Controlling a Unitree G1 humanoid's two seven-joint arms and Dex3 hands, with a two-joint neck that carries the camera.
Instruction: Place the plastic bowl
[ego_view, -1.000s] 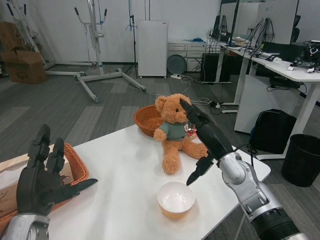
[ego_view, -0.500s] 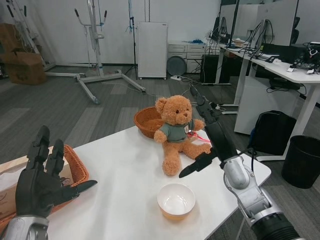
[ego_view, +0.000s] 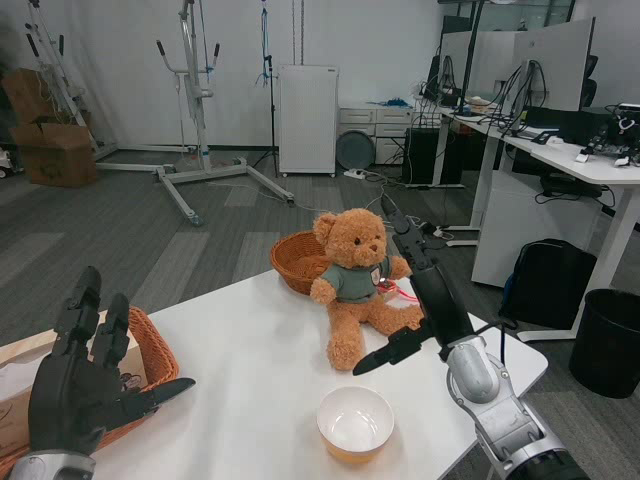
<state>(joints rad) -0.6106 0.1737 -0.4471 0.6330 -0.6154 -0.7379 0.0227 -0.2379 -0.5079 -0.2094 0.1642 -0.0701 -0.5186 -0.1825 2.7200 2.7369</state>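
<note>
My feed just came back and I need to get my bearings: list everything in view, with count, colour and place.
bowl: one, white inside and orange outside, near table edge, held by nothing
teddy bear: one, brown with a grey-green shirt, sitting mid-table behind the bowl
round basket: one, brown wicker, far table edge beside the bear
large basket: one, brown wicker, left side of the table
table: one, white
cardboard boxes: brown, far left on the floor
cabinet: one, white, by the back wall
backpack: one, black, floor at right
bin: one, black, far right
left robot hand: black, fingers spread, over the large basket
right robot hand: black, fingers spread, above the table right of the bear
</note>
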